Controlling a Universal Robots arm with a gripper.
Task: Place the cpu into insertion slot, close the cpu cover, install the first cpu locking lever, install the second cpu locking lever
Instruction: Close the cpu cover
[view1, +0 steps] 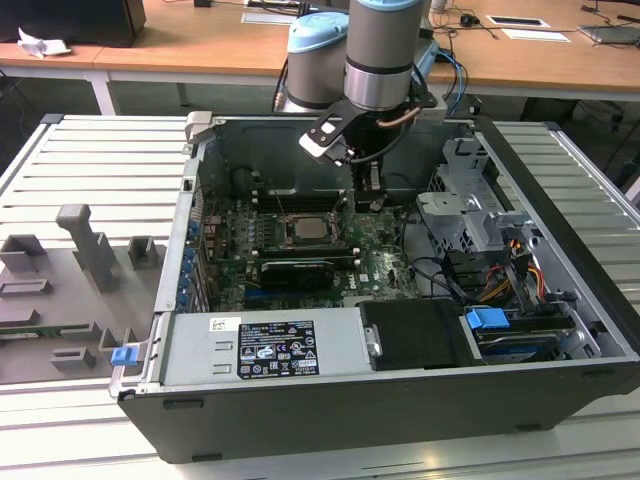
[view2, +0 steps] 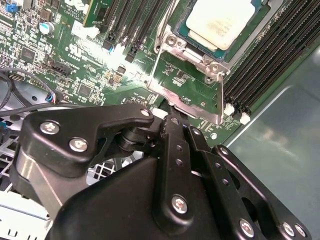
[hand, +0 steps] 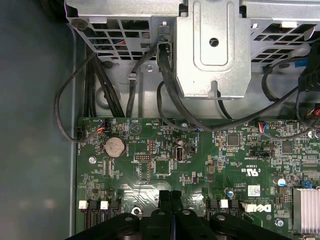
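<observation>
— Where is the cpu (view2: 220, 22)?

— Lying flat in the insertion slot (view1: 327, 240) on the motherboard (hand: 165, 165), pale face up. The cpu cover (view2: 197, 54) shows as a silver frame around it. I cannot tell whether it is pressed fully down.

— What surrounds it?

— Long black memory slots (view2: 260, 65) flank the socket on both sides. A thin locking lever (view2: 222, 97) runs along one edge and ends at a silver plate by the socket's corner. Farther out, the drive cage (view1: 470, 200) stands to the exterior view's right, with a tangle of cables (view1: 450, 275) (black, orange and yellow) below it. The power supply (view1: 250, 345) lies along the near wall of the computer case (view1: 350, 410).

— And the gripper (view2: 167, 119)?

— Its fingers (hand: 164, 200) are pressed together with nothing between them. The tips are off the chip, just beside that silver plate at the socket's corner; I cannot make out whether they touch it. In the exterior view the gripper hangs just to the exterior view's right of the socket, between it and the drive cage. In the second wrist view the chip's face lies in plain sight beyond the black linkage.
</observation>
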